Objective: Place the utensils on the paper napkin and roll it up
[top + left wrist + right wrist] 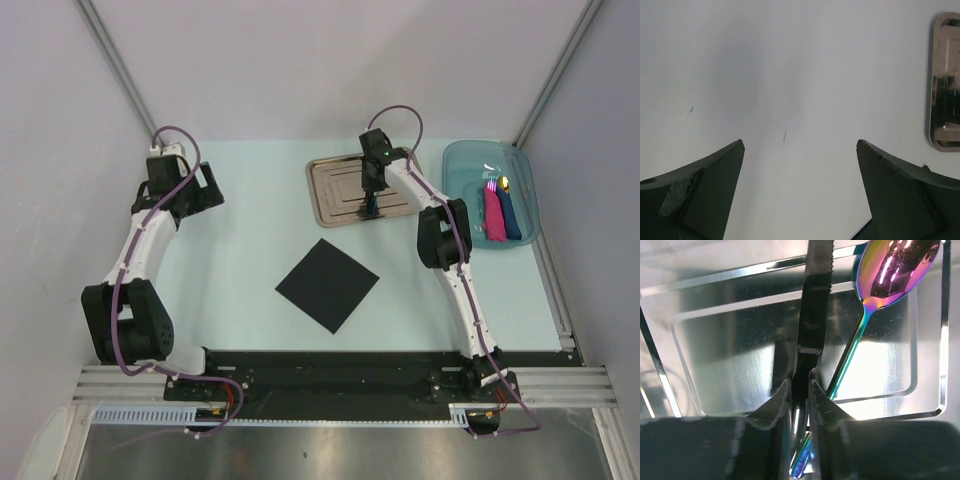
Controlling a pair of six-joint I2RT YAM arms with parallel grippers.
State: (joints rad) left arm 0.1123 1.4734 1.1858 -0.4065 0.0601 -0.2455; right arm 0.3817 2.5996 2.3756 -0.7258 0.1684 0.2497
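Observation:
The black paper napkin (pixel 327 284) lies flat as a diamond in the middle of the table. My right gripper (pixel 371 208) is down over the near part of the steel tray (pixel 330 190). In the right wrist view the right gripper (pixel 800 387) is shut on the dark knife (pixel 815 305), whose serrated blade points away from me. The spoon (pixel 895 270), with its shiny iridescent bowl, lies beside the knife. Its blue handle end reaches in between my fingers. My left gripper (pixel 205 190) is open and empty at the far left, and the left wrist view (pixel 800 145) shows mostly bare table under it.
A clear blue bin (pixel 470 170) at the far right holds a pink roll (pixel 493 215) and a dark blue roll (pixel 510 215) with utensil tips poking out. The tray's edge (pixel 945 90) shows at the right of the left wrist view. Walls close in on both sides.

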